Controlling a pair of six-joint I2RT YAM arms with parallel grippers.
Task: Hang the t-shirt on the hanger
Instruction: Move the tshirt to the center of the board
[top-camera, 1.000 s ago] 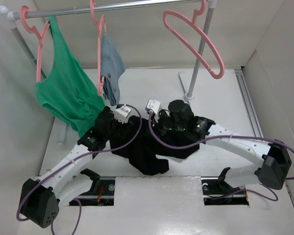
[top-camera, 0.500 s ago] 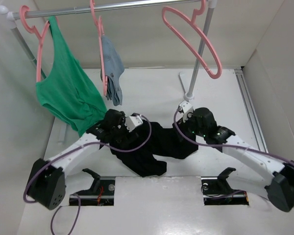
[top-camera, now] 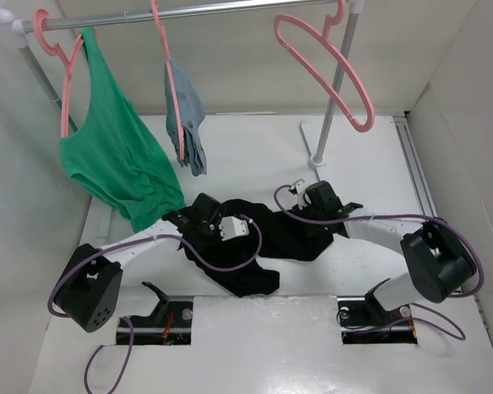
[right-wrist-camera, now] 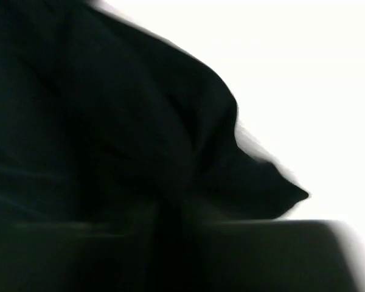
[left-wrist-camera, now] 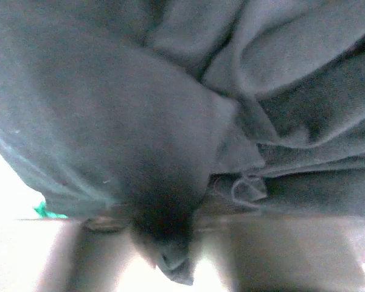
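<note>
Your left gripper (top-camera: 199, 212) and right gripper (top-camera: 319, 212) press into opposite ends of the crumpled t-shirt (top-camera: 255, 254); left one most likely clenched on cloth, right one clenched or released, can't tell, wrist views are blurred. Green tank top (top-camera: 115, 164) hem crowds the left one at 9 o'clock; bare table (top-camera: 255, 156) at 12, hanger (top-camera: 337, 66) hangs at 1.

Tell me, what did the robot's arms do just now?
Both arms swung right and slightly back, and sank onto the t-shirt. The left gripper and the right gripper now press into the cloth. The left has most likely pinched it; whether the right has cannot be told. The t-shirt bunched a little but stays on the table. The hanger still hangs bare.
</note>
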